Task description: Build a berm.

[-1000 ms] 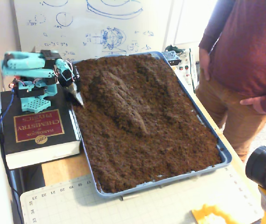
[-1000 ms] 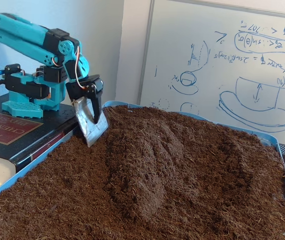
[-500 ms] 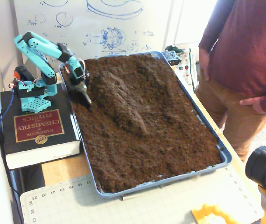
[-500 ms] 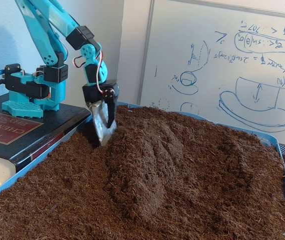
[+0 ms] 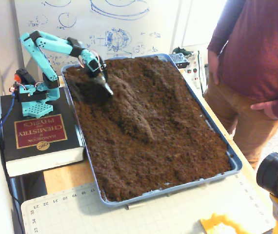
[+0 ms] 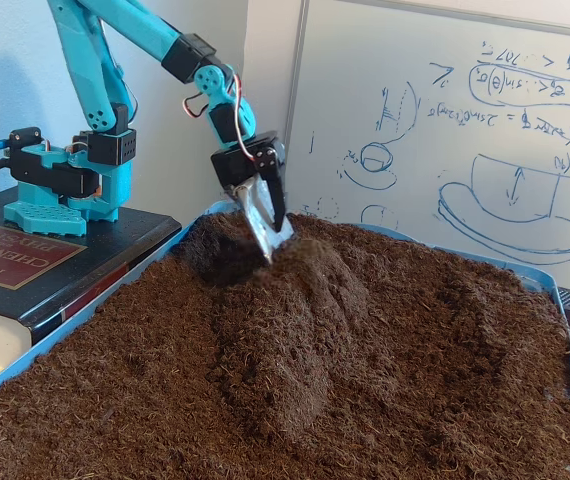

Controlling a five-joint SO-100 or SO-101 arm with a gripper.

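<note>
One high, facing tray (image 5: 234,163); one low, close; both share soil.

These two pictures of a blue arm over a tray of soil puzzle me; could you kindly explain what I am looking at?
It is a small turquoise robot arm bolted on a thick book. One fixed camera looks down from the tray's near end, the other sits low beside the soil. The blue tray is filled with loose brown soil, heaped into a long ridge, the berm. The pincer carries a metal scoop blade, its tip at the ridge's far end. A person stands beside the tray, before a whiteboard.
</note>
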